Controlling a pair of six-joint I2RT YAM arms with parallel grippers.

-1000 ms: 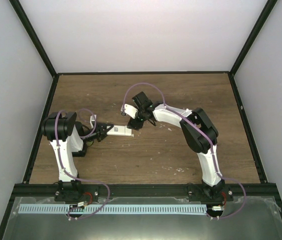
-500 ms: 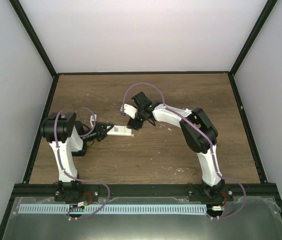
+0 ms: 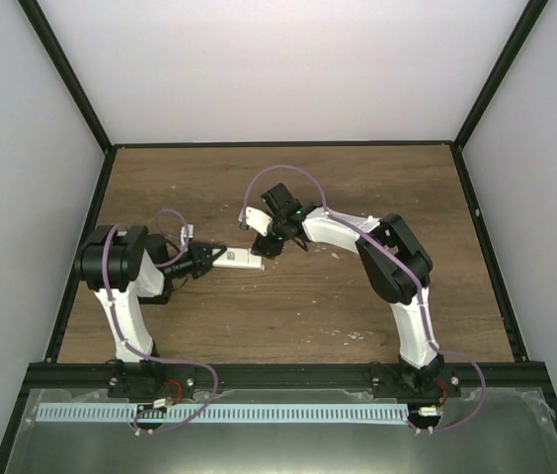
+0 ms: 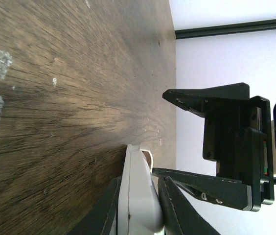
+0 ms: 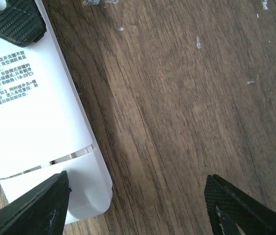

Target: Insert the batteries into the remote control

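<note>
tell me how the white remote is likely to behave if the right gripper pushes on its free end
The white rectangular plastic remote control looks like a rigid shell, so it probably won't bend. Smooth and glossy, it may slide on the wooden table. With only the left gripper clamping one end, a sideways push could pivot it.

One remote control [image 3: 239, 260], one wooden table [image 3: 358, 188], and two claws: left claw [image 3: 209, 259], right claw [image 3: 264, 251].

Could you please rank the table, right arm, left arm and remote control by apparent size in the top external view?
Largest to smallest:
table
right arm
left arm, which looks somewhat smaller because it is folded
remote control, clearly smallest
</note>
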